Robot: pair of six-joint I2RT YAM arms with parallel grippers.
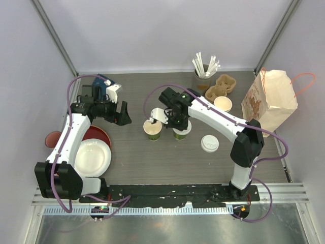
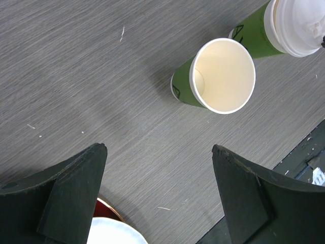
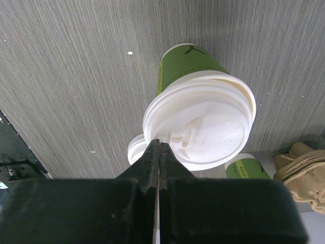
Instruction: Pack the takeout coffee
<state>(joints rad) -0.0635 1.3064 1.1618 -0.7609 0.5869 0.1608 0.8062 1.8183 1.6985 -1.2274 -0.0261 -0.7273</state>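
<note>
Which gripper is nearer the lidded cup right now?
Right. The right gripper, fingers shut, sits right over the lidded cup; the left gripper hangs open farther left, beyond the open cup.

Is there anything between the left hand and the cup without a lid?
No. Only bare table lies between the open left hand and the open cup; the lidded cup stands beyond it.
</note>
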